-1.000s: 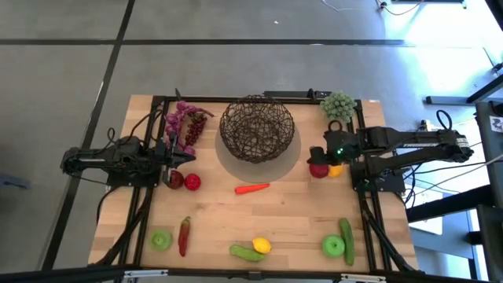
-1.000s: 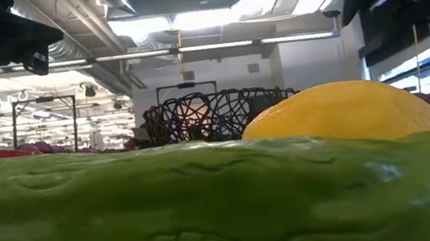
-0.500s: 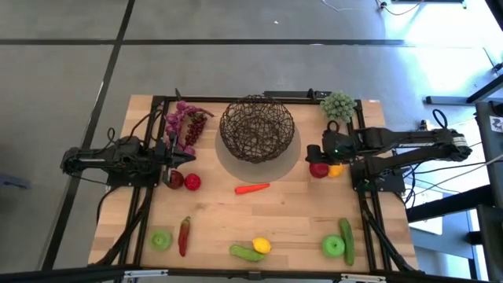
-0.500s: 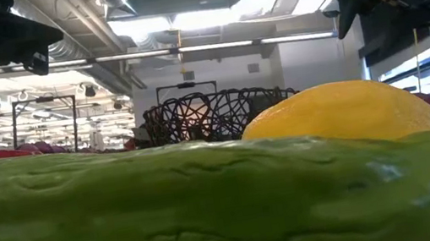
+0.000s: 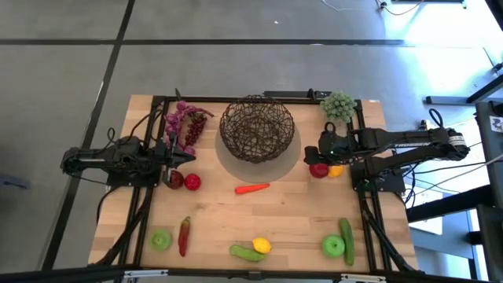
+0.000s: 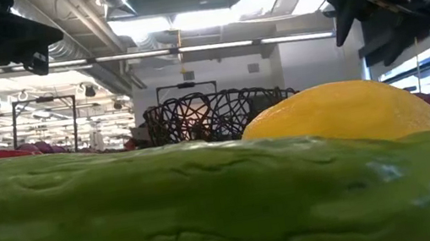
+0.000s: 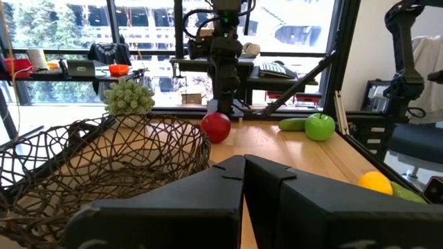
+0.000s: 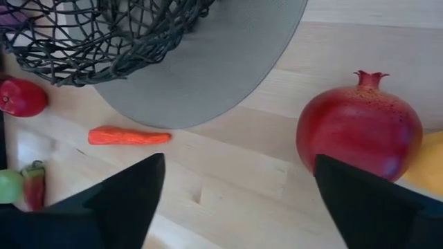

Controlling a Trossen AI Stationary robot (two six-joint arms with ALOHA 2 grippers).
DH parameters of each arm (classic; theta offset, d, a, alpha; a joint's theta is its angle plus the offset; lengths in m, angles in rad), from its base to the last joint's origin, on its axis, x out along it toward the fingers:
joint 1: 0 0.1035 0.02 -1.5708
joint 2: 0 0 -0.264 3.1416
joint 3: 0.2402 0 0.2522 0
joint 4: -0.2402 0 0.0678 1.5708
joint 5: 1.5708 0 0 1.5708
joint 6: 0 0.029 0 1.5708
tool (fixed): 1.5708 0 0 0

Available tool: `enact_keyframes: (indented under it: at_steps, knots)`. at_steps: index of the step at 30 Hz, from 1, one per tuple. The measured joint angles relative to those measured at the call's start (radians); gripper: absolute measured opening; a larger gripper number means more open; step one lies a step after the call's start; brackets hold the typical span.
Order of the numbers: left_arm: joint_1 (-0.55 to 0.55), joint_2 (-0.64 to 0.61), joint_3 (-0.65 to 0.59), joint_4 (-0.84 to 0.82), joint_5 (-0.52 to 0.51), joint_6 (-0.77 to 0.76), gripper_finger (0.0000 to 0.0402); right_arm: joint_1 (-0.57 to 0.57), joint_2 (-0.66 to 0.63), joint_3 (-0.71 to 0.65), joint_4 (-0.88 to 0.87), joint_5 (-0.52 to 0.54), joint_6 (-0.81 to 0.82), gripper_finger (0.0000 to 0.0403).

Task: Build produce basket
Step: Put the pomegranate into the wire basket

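- A pale wooden table point(image 5: 299, 212) stands on a grey floor, with bright windows and desks in the room beyond it.
- The basket point(image 5: 257, 128), dark woven wire, sits on a grey round mat point(image 5: 292, 161) at the far middle of the table; nothing shows inside it.
- The right gripper point(image 5: 317, 156) hangs just right of the basket, its fingers spread wide and holding nothing, above a red pomegranate point(image 5: 318, 168) with an orange-yellow fruit point(image 5: 335, 170) touching it.
- The left gripper point(image 5: 186, 158) waits left of the basket, fingers pressed together, empty.
- Purple grapes point(image 5: 185, 124) lie left of the basket; two red apples point(image 5: 182, 181) sit below them, beside the left gripper.
- The carrot point(image 5: 251, 188) lies just in front of the basket, off the mat.
- Well in front of the basket: a green apple point(image 5: 161, 240) and red chilli point(image 5: 184, 235) to the left, a lemon point(image 5: 262, 245) touching a cucumber point(image 5: 245, 253) in the middle, another green apple point(image 5: 333, 246) and cucumber point(image 5: 346, 238) to the right.
- A pale green bumpy cluster point(image 5: 337, 104) rests right of the basket at the far edge.
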Motion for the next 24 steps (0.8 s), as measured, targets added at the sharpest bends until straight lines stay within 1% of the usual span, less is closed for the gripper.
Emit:
enact_keyframes:
  at_steps: [2,6,8,10,11,15,24]
  knots:
    - [0.000,0.000,0.000,0.000,0.000,0.000,0.0000,0.000,0.000,0.000,-0.011,-0.001,0.012,0.0395]
    - [0.000,0.000,0.000,0.000,0.000,0.000,0.0000,0.000,0.027,0.000,-0.053,-0.015,0.087,0.0391]
    - [0.000,0.000,0.000,0.000,0.000,0.000,0.0000,0.000,0.050,0.000,-0.095,-0.047,0.122,0.0392]
    - [0.000,0.000,0.000,0.000,0.000,0.000,0.0000,-0.001,0.069,0.000,-0.121,-0.102,0.156,0.0394]
    - [0.000,0.000,0.000,0.000,0.000,0.000,0.0000,-0.002,0.075,0.000,-0.125,-0.106,0.159,0.0395]
    - [0.000,0.000,0.000,0.000,0.000,0.000,0.0000,-0.003,0.098,0.000,-0.128,-0.062,0.158,0.0396]
    - [0.000,0.000,0.000,0.000,0.000,0.000,0.0000,-0.013,0.177,0.000,-0.163,-0.036,0.154,0.0396]
